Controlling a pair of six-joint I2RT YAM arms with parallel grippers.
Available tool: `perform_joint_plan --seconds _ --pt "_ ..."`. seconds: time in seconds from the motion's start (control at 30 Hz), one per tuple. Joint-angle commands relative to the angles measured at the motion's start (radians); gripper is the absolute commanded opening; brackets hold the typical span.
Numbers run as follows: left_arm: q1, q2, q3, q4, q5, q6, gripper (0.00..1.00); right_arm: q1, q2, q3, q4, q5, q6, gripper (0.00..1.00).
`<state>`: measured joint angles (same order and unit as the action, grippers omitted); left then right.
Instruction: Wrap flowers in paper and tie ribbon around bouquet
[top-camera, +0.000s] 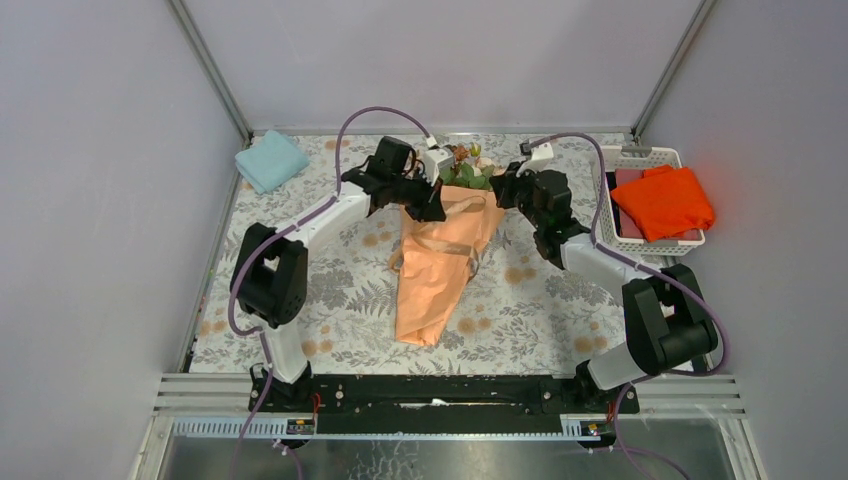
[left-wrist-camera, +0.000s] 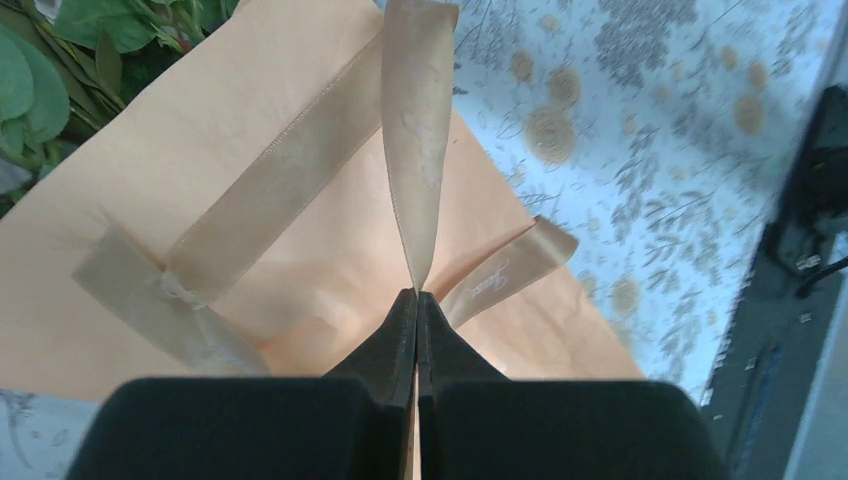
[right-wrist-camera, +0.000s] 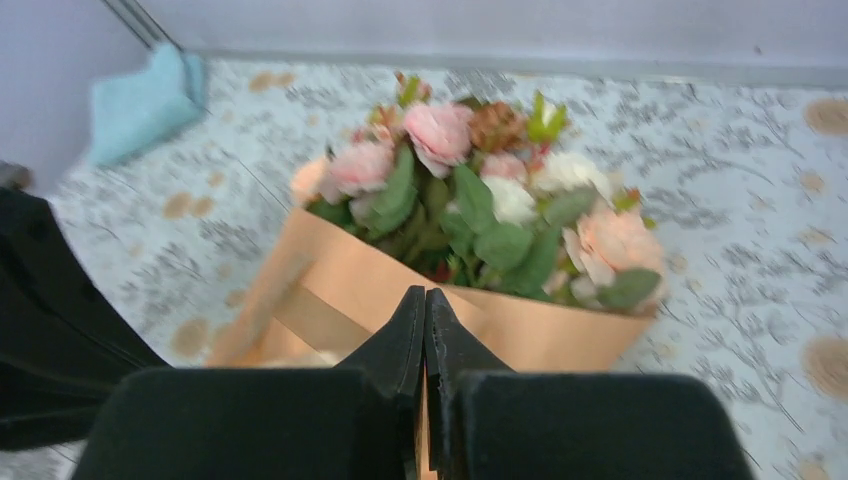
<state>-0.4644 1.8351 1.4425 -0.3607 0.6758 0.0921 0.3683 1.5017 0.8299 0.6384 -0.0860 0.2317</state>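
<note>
- The ribbon, a long, narrow tan-brown strip with a slight sheen, is limp and light. It will fold, twist and sag wherever it is not pulled taut (and its smooth face looks likely to slide through a loose pinch).
- It lies looped across the upper part of the bouquet, a peach-orange paper cone of pink roses lying on the floral-printed table cover. The blooms point to the far side and the narrow tail points towards the arm bases.
- The left gripper is clamped flat on one strand, which rises edge-on from its black fingertips. Another strand runs aslant over the paper to a small crossing or knot.
- The right gripper is closed at the cone's upper rim, just below the flowers. A thin peach sliver shows between its fingers, but I cannot tell whether that is ribbon or paper.
- The crinkly peach-orange paper is thin and creases easily, so a hard tug could crush or tear the cone, or drag the whole light bundle across the cover.
- A good hold, I judge, is on the free ends near their tips, pinched across the flat width. Pull outwards evenly from both sides and keep clear of the soft petals.
</note>
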Motion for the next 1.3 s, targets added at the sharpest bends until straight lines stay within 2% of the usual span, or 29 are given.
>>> perform_joint_plan --seconds 0.0,0.07,0.13,0.2,0.37,0.43,0.53,0.73,0.87,0.97,1.1,1.27 --pt "0.0 0.054 0.035 -0.081 -0.026 0.196 0.0 -0.002 -0.011 -0.021 -0.152 -0.018 -0.145 0.0" --pt "-0.004 0.065 0.035 -0.109 -0.045 0.297 0.12 -0.002 0.005 -0.021 -0.183 -0.113 -0.146 0.0" --pt "-0.008 0.069 0.02 -0.11 -0.084 0.35 0.14 -0.002 0.015 -0.026 -0.195 -0.184 -0.149 0.0" --pt "-0.015 0.081 0.015 -0.12 -0.104 0.39 0.2 -0.002 0.016 -0.03 -0.188 -0.252 -0.156 0.05" --pt "-0.048 0.074 -0.004 -0.183 -0.12 0.581 0.58 -0.002 0.056 0.011 -0.209 -0.346 -0.123 0.1" --pt "-0.066 0.05 -0.014 -0.212 -0.134 0.667 0.7 -0.002 0.073 0.036 -0.228 -0.364 -0.109 0.11" --pt "-0.086 0.028 -0.018 -0.265 -0.139 0.776 0.79 -0.002 0.085 0.047 -0.229 -0.394 -0.087 0.12" --pt "-0.094 0.062 0.062 -0.42 -0.128 0.889 0.82 0.003 0.124 0.063 -0.223 -0.419 -0.039 0.15" --pt "-0.094 0.077 0.113 -0.523 -0.108 0.952 0.83 0.006 0.169 0.096 -0.261 -0.359 -0.019 0.27" --pt "-0.098 0.068 0.108 -0.585 -0.105 1.072 0.87 0.013 0.195 0.113 -0.27 -0.352 -0.012 0.3" --pt "-0.108 0.06 0.055 -0.549 -0.194 1.156 0.9 0.031 0.232 0.147 -0.295 -0.377 -0.02 0.31" --pt "-0.119 0.067 -0.016 -0.358 -0.287 1.118 0.91 0.038 0.267 0.18 -0.32 -0.399 -0.02 0.31"
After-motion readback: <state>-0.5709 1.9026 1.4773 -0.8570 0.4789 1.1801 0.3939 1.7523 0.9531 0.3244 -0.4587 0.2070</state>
